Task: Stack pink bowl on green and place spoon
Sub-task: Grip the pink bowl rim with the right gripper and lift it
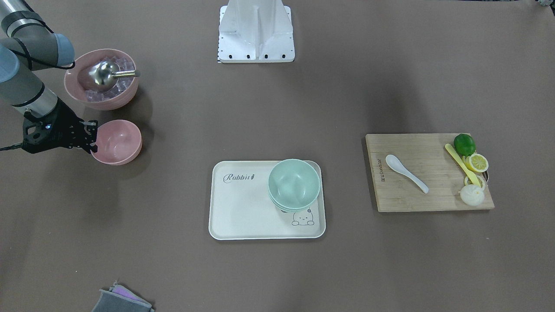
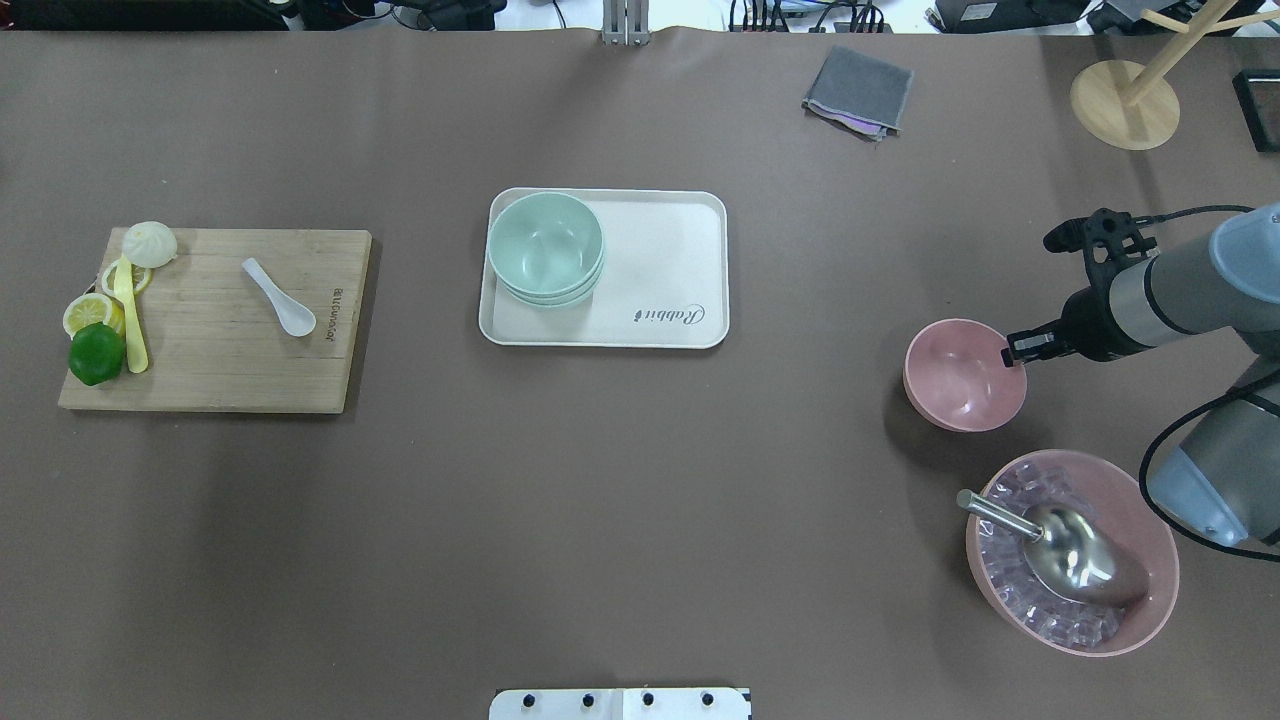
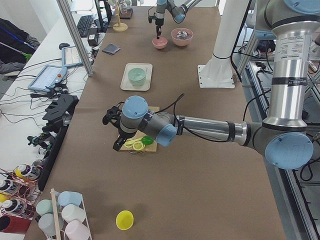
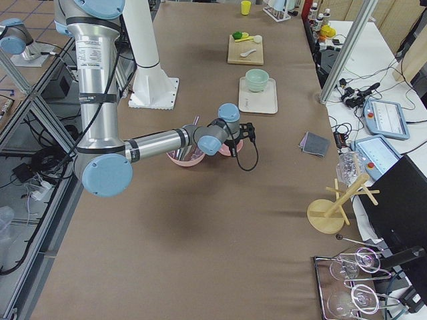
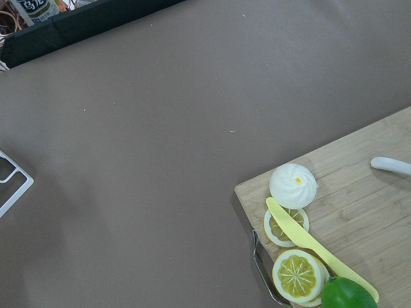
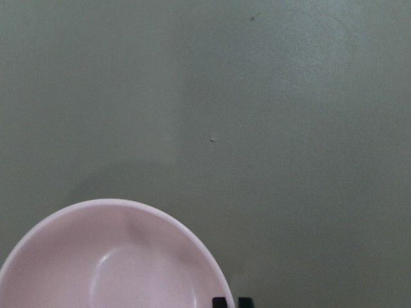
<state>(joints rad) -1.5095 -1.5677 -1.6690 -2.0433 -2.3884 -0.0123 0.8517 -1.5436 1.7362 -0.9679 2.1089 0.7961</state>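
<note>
The small pink bowl (image 1: 116, 143) stands on the table, also in the overhead view (image 2: 962, 378). My right gripper (image 2: 1015, 352) is at its rim, and in the right wrist view its fingertips (image 6: 218, 301) are close together on the rim of the bowl (image 6: 115, 263), but it is still closing. The green bowl stack (image 2: 545, 245) stands on a corner of the white tray (image 2: 670, 270). The white spoon (image 2: 280, 297) lies on the cutting board (image 2: 220, 360). My left gripper (image 3: 117, 145) hovers over the board's end. It is open.
A large pink bowl (image 2: 1168, 590) with ice cubes and a metal scoop stands close to the small one. Lemon slices, a lime, a bun and a yellow utensil (image 2: 130, 320) lie on the board. A grey cloth (image 2: 858, 92) and a wooden stand (image 2: 1125, 105) are at the far side.
</note>
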